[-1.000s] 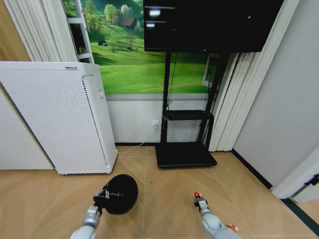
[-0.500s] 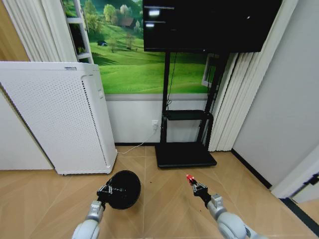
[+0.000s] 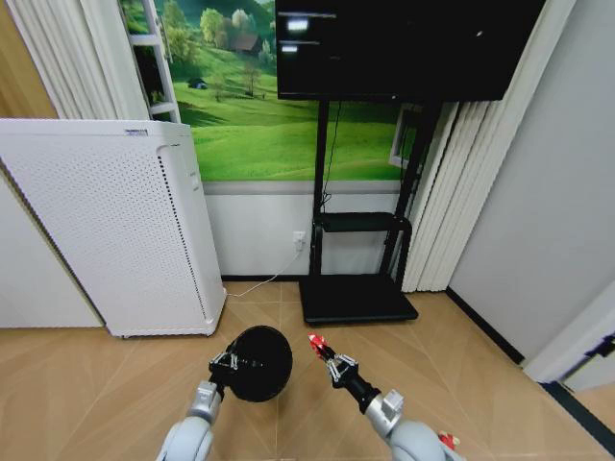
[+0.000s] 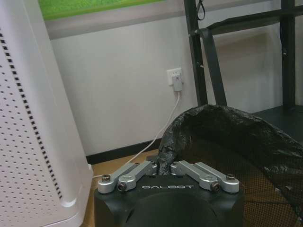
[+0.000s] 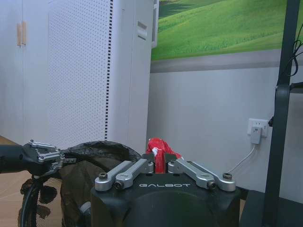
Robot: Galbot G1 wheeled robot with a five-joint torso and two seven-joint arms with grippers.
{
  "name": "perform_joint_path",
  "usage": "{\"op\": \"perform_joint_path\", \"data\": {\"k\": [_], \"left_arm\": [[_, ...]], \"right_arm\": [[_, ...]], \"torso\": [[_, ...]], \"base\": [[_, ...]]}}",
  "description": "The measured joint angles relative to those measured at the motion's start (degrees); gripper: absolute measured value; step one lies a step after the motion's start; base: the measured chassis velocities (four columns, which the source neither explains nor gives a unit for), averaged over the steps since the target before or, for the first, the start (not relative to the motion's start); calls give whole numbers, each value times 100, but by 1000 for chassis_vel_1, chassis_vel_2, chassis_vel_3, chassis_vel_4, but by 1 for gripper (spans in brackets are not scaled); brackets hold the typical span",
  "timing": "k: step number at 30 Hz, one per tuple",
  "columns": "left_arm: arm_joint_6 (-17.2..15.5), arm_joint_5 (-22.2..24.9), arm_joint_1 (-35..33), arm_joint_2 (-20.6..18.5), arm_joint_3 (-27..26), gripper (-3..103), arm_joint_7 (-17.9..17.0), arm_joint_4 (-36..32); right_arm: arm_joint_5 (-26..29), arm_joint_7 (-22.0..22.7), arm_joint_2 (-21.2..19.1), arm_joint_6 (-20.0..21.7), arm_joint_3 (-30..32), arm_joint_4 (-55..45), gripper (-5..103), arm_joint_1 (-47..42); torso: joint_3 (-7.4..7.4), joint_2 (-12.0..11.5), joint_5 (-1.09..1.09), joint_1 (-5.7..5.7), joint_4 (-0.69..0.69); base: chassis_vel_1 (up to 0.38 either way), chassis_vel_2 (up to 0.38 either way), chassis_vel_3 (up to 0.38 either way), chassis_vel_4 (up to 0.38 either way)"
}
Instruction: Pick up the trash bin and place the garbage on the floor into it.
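L claw pinched shut on rim of trash bin, holding it up off the floor, mouth facing the head cam. In L wrist view the claw fingers close on a fold of the black bag liner at the bin rim; mesh wall visible inside.

R claw sits just beside the bin on its R side, at about rim height. Clamped on a small red-and-white piece of garbage; the piece sticks out past the fingertips, pointing toward the bin but apart from it. R wrist view: claw pressed together on the red piece, bin near and to one side, L claw on the bin's far rim.

Behind: white perforated appliance against wall on L, near bin. Black TV stand w/ screen further back, centre. Wall socket w/ white cable between appliance and stand.
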State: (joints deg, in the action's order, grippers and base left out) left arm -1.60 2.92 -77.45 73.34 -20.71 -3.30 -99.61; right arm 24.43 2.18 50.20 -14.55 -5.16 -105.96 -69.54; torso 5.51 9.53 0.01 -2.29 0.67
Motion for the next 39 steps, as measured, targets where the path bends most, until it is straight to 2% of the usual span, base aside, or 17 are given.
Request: {"op": "perform_joint_path", "data": {"k": [11,18,21,22,24,25,28,30,31,32,34,37,38,39], "left_arm": [[-3,-246,544,484,556,7,-43,549],[-18,-286,669,619,730,7,-47,629],[-21,-289,665,605,733,7,-48,629],[-21,-289,665,605,733,7,-48,629],[-20,-292,647,573,728,7,-44,630],[-20,-292,647,573,728,7,-44,630],[-13,-296,634,562,720,7,-38,629],[-13,-297,627,562,720,7,-33,628],[-11,-298,625,562,719,7,-32,625],[-10,-300,622,563,718,7,-30,621],[-6,-302,614,563,712,7,-30,614],[5,-301,556,544,639,7,-27,556],[5,-301,556,544,639,7,-27,556],[8,-296,524,524,585,7,-27,521]], "right_arm": [[-245,-6,588,-182,-826,849,9,730],[-356,-25,711,-243,-1016,1178,6,919],[-341,-107,683,-204,-998,1255,20,944],[-341,-107,683,-204,-998,1255,20,944],[-339,-148,671,-194,-953,1288,31,942],[-339,-148,671,-194,-953,1288,31,942],[-335,-161,672,-181,-898,1293,47,918],[-336,-161,672,-178,-882,1293,47,905],[-337,-161,671,-178,-869,1293,58,896],[-338,-160,670,-177,-854,1289,63,886],[-338,-158,669,-176,-832,1286,63,871],[-317,-44,682,-145,-712,1275,80,819],[-317,-44,682,-145,-712,1275,80,819],[-288,30,685,-112,-632,1256,85,790]], "torso": [[0,0,-1,0,-1],[1,0,-1,0,0],[1,0,0,0,-1],[1,0,0,0,-1],[1,0,-1,0,-1],[1,0,-1,0,-1],[0,0,-1,0,-1],[0,0,-1,0,-1],[0,0,-1,0,-1],[0,0,-1,0,-1],[0,0,-1,0,-1],[0,0,-1,0,-1],[0,0,-1,0,-1],[0,0,-1,0,0]], "base": [[0,0,0,0],[0,0,0,0],[0,0,0,0],[0,0,0,0],[0,0,0,0],[0,0,0,0],[0,0,0,0],[0,0,0,0],[0,0,0,0],[0,0,0,0],[0,0,0,0],[0,0,0,0],[0,0,0,0],[0,0,0,0]]}}
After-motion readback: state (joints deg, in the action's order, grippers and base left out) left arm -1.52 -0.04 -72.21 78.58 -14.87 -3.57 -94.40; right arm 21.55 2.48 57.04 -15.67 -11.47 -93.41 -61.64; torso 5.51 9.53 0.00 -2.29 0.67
